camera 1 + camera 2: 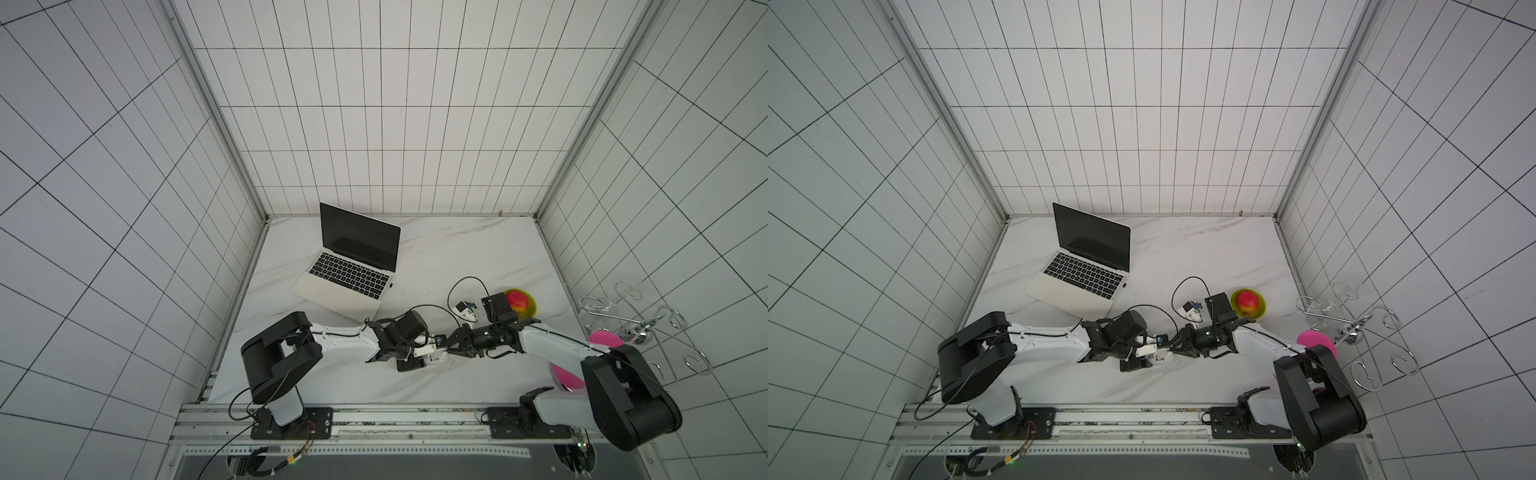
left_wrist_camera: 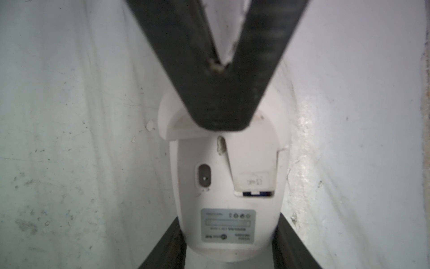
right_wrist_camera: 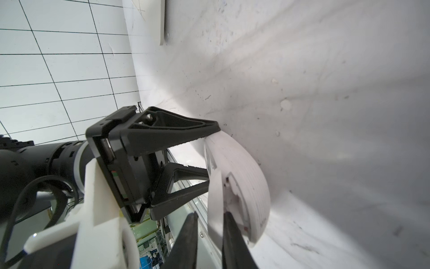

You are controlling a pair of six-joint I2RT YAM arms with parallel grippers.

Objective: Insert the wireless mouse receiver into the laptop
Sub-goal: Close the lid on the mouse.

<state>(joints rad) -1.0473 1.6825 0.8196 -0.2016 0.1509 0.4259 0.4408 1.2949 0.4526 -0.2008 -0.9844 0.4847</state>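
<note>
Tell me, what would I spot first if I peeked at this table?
At the front of the table, the left gripper holds a white mouse, and the right gripper has its tips at the mouse's underside. An open laptop with a dark screen sits at the back left. A red fruit glows in a green bowl on the right.

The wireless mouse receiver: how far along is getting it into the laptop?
Done: the left claw grips the white mouse, underside exposed. In hand: the right claw is at its battery cover, which looks partly lifted. Left: no receiver is visible yet; it must come out, travel to the laptop and be plugged in.
</note>
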